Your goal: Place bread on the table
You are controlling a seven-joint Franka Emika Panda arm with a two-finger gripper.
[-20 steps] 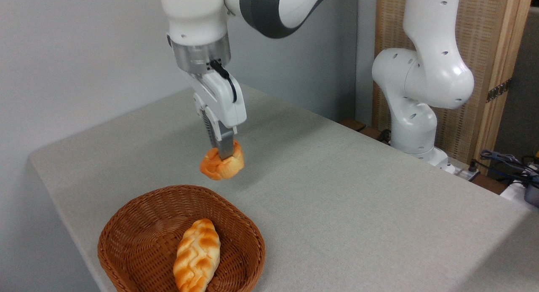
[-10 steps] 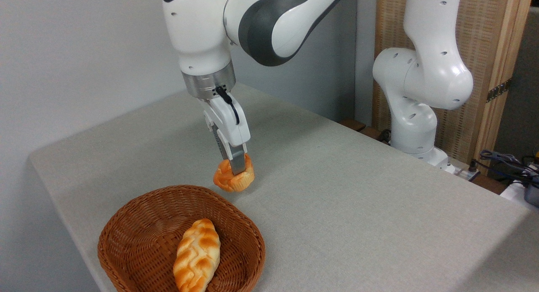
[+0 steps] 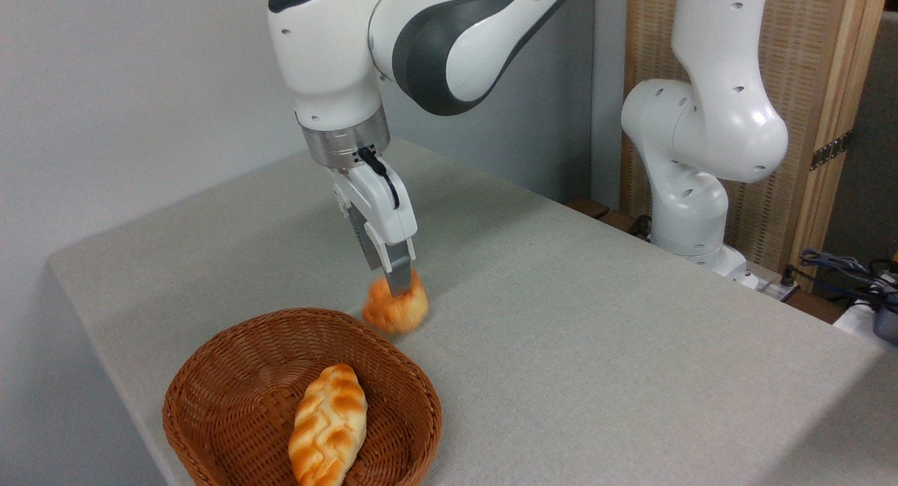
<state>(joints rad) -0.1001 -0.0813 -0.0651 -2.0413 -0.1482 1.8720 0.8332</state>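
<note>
Bread [image 3: 396,309], a small round orange-golden bun, sits low over the table [image 3: 575,318] just past the far rim of the wicker basket [image 3: 210,402]. It is blurred, so its knotted top cannot be made out clearly, and whether its underside touches the cloth cannot be told. The gripper [image 3: 398,284] points down onto the top of the bun, with the near finger crossing its upper part; the jaws are opening, letting go of it.

The basket stands near the front left corner of the table, just beside the bun on the camera side. Inside it lies a longer pale braided loaf [image 3: 328,424], resting lengthwise against the right part of the basket floor, well apart from the bun. To the right of the bun the grey-beige cloth runs bare toward the far right edge. The arm's white base [image 3: 691,184] rises beyond the far side of the table, in front of a wooden panel [image 3: 814,86]. A bundle of cables [image 3: 842,268] lies off the table at the right edge of the view.
</note>
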